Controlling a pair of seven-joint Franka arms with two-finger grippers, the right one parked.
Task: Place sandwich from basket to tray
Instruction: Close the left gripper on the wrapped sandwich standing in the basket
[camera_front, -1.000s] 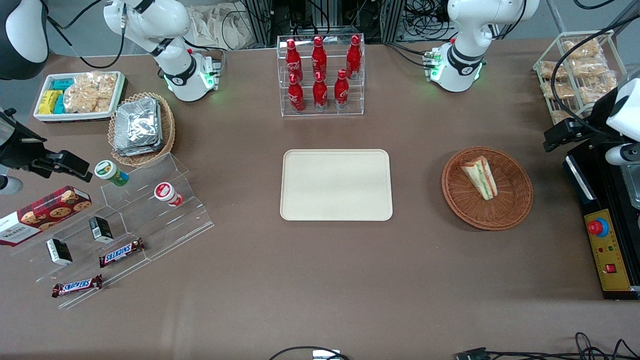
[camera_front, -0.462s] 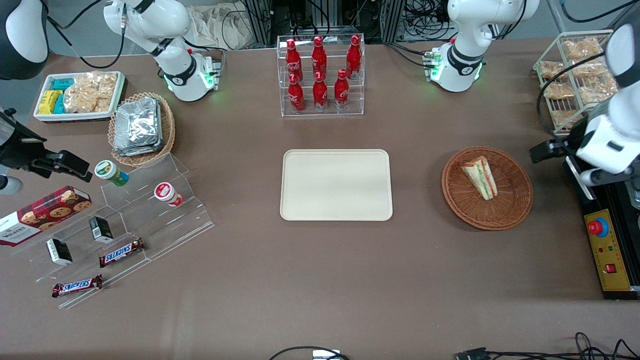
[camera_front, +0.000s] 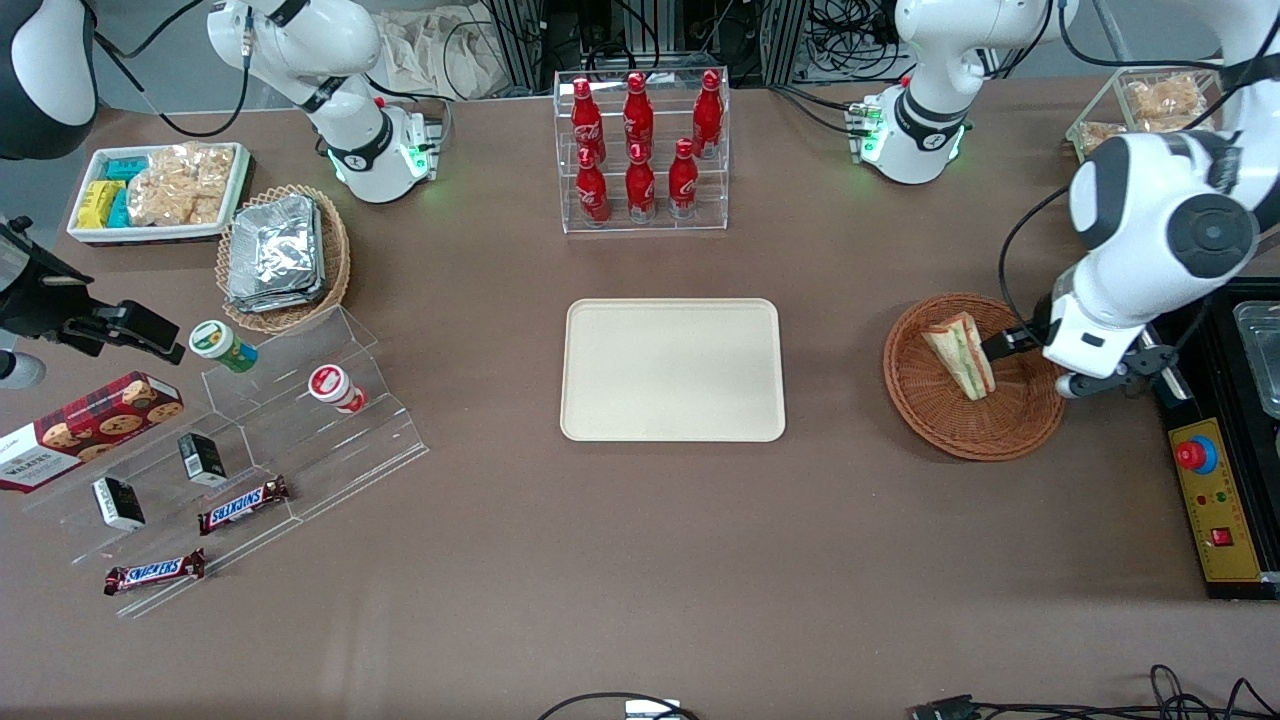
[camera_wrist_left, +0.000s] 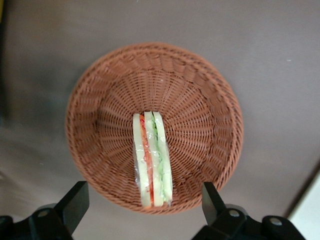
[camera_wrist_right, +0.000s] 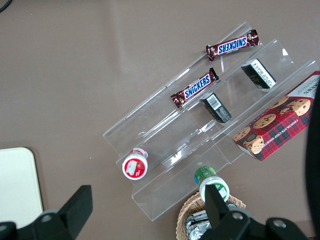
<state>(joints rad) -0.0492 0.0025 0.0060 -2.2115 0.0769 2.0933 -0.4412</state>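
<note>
Fingers (camera_wrist_left: 75, 200) spread wide, the gripper (camera_wrist_left: 145, 210) hangs over the basket (camera_front: 1010, 430), mid-right in the front view, to straddle the sandwich (camera_wrist_left: 152, 160).

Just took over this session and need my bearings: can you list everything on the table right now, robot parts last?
sandwich: one, pale bread, green and red filling, in the basket
basket: one, brown wicker, toward the working arm's end
tray: one, cream, mid-table, nothing on it
cola bottles: six, red, in a clear rack farther from the front camera than the tray
foil packs: silver stack, in a lighter wicker basket
Snickers bars: two, brown, on the clear stepped stand
cookie box: one, red tartan, beside that stand
gripper: the left arm's, open, above the basket over the sandwich
</note>
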